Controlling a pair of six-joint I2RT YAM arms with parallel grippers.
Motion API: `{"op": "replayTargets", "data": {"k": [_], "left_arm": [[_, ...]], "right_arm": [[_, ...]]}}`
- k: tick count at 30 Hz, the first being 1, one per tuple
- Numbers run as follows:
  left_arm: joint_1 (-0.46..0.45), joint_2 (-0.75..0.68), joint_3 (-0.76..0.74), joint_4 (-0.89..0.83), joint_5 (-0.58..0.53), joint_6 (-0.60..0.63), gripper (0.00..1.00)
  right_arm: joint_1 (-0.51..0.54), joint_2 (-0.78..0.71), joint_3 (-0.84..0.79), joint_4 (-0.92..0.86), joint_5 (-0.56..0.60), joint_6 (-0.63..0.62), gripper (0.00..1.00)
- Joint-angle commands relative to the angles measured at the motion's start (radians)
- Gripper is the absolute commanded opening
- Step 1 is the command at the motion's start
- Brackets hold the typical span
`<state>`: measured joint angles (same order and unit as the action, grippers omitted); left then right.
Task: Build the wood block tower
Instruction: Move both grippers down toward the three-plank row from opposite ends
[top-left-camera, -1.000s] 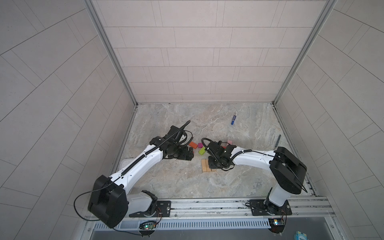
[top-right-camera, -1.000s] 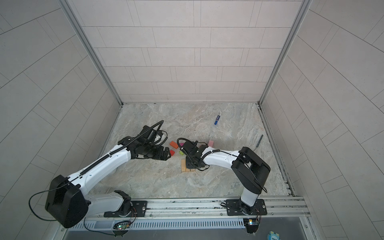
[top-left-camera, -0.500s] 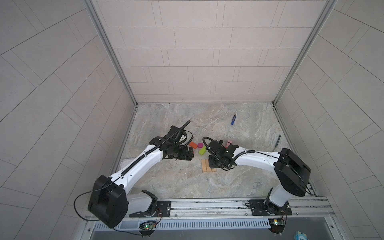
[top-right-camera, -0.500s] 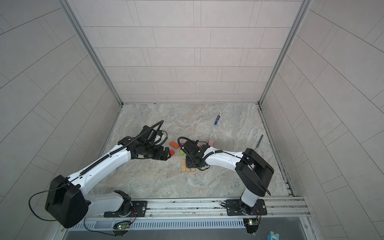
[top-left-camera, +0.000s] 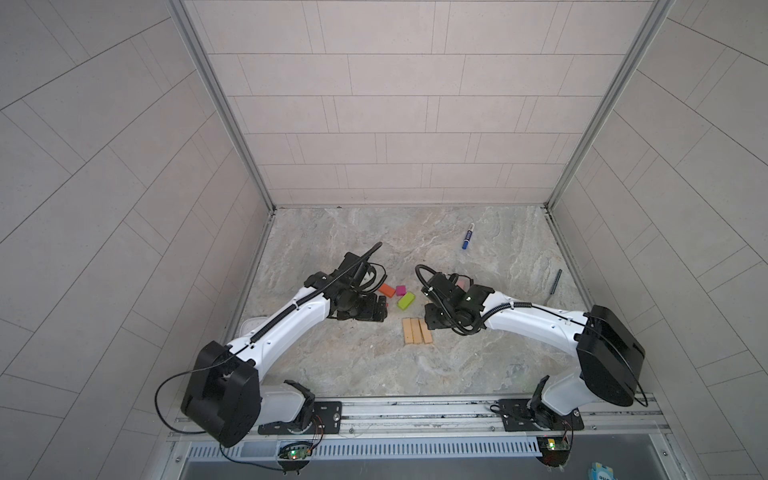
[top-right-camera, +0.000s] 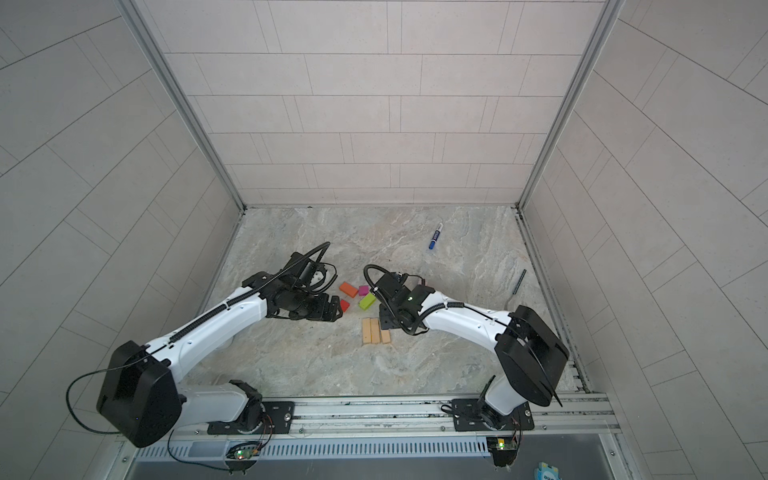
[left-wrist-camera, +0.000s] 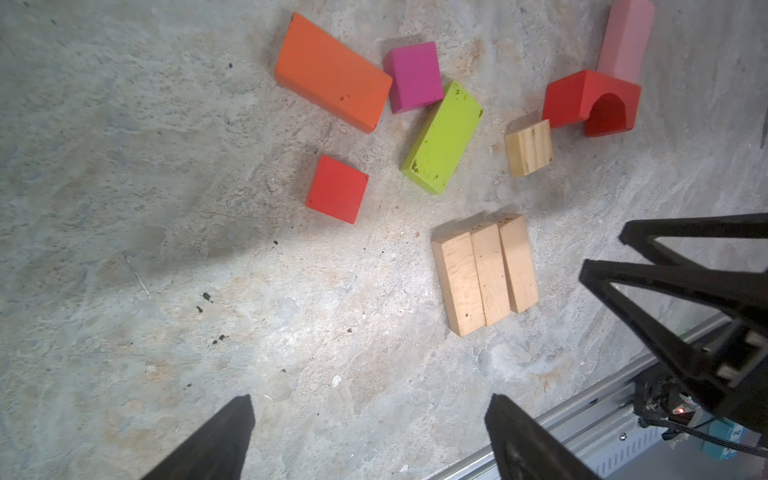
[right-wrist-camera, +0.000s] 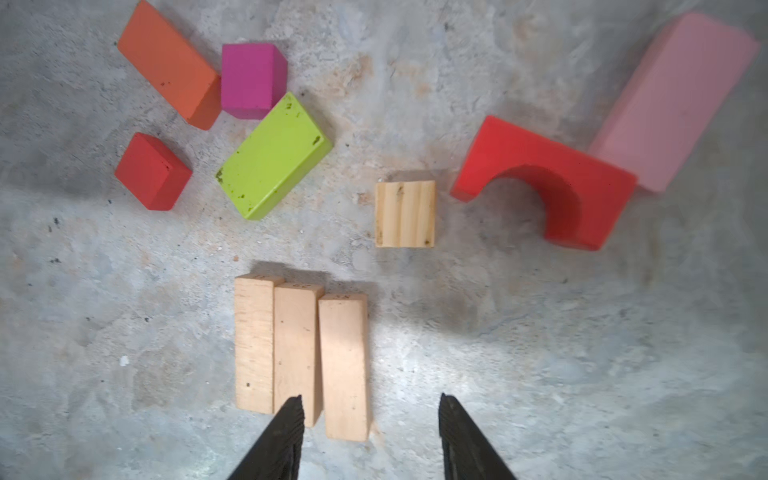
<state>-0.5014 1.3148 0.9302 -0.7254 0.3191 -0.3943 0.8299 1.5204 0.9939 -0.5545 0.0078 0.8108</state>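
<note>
Left tool (left-wrist-camera: 370, 405) wide apart, empty, right tool (right-wrist-camera: 370, 415) parted above three tan planks (right-wrist-camera: 299, 353), gripping nothing

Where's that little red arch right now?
Near the right arm: in the right wrist view the red arch rests against the pink brick, with the small tan cube beside it.

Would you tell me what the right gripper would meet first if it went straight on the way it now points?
Probably the end tan plank just ahead of the right gripper; depth is unclear.

raw grainy wood planks (right-wrist-camera: 297, 349) on matt, mottled stone floor (right-wrist-camera: 540, 374).
</note>
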Motion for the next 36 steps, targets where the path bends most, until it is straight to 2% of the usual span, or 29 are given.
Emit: {"op": "replayTargets", "data": {"k": [1, 6, 11, 20, 36], "left_arm": [[-0.014, 0.013, -0.029, 0.017, -0.014, -0.045, 0.94], [-0.038, 0.026, -0.042, 0.05, -0.041, -0.083, 0.94], [-0.07, 0.069, -0.055, 0.089, -0.068, -0.108, 0.94], [-0.113, 0.159, -0.044, 0.142, -0.098, -0.133, 0.94], [-0.139, 0.231, -0.028, 0.166, -0.114, -0.133, 0.94]], "right_arm": [[-0.005, -0.032, -0.019, -0.088, 0.073, -0.074, 0.64], [-0.008, -0.046, -0.043, -0.121, 0.11, -0.121, 0.79], [-0.011, -0.038, -0.058, -0.137, 0.128, -0.161, 0.89], [-0.011, -0.006, -0.079, -0.146, 0.107, -0.2, 0.94], [0.01, 0.069, -0.084, -0.093, 0.048, -0.196, 0.96]]}}
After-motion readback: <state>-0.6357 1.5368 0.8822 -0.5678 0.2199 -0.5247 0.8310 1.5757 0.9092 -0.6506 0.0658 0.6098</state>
